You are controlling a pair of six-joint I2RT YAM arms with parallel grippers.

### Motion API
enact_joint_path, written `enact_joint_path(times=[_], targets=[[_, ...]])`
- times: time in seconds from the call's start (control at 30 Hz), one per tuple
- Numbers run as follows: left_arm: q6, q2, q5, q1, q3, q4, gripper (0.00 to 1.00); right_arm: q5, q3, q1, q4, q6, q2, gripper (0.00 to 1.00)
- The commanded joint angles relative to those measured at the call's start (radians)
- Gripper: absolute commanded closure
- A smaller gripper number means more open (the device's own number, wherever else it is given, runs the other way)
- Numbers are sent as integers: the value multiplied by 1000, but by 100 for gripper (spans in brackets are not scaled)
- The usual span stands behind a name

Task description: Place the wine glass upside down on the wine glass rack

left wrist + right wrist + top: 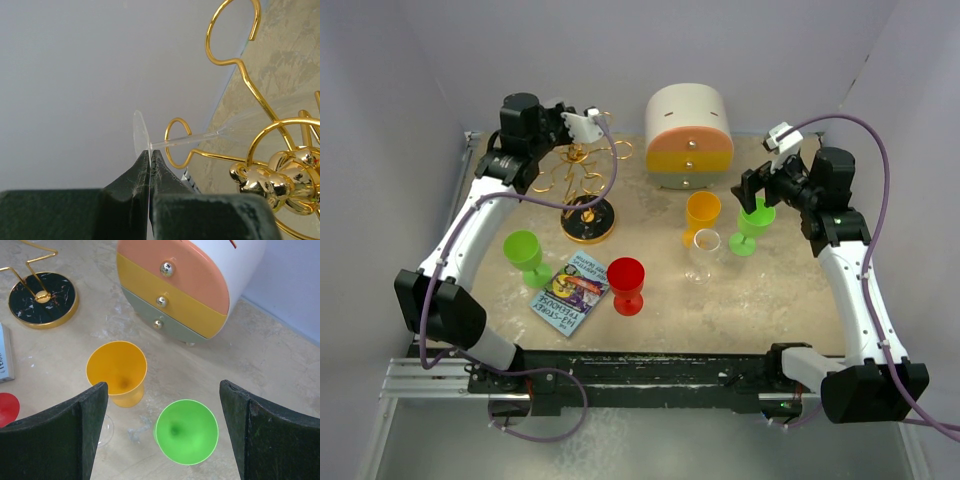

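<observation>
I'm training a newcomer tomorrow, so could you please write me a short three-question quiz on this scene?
1. True or false: the left claw is shut on the clear glass.
2. What colour is the goblet under the open right claw? A red, B green, C orange.
3. How many knobs show on the drawer box?

Key: 1 true; 2 B; 3 three.
</observation>
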Motion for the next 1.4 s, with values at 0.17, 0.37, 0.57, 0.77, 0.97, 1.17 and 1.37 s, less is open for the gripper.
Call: enact_joint_path(times=[0.17, 0.37, 0.57, 0.77, 0.97, 1.17, 1.37], targets=[[-100, -27, -11, 17, 1, 38, 98, 8, -3, -6, 53, -2, -6, 6], [-114, -8, -15, 28, 13, 33, 96, 11, -4, -7, 56, -5, -5, 6], [-134, 24, -23, 29, 23, 41, 94, 19, -5, -7, 58, -9, -5, 5], [-139, 56, -34, 28, 33, 53, 94, 24, -5, -8, 62, -17, -2, 5], [-139, 67, -33, 29, 33, 65, 92, 24, -7, -9, 65, -18, 5, 5], [-144, 67, -26, 30, 28, 48, 86, 25, -8, -10, 63, -19, 10, 5], [-155, 56, -14, 31, 19, 48, 83, 28, -10, -10, 67, -22, 13, 5]])
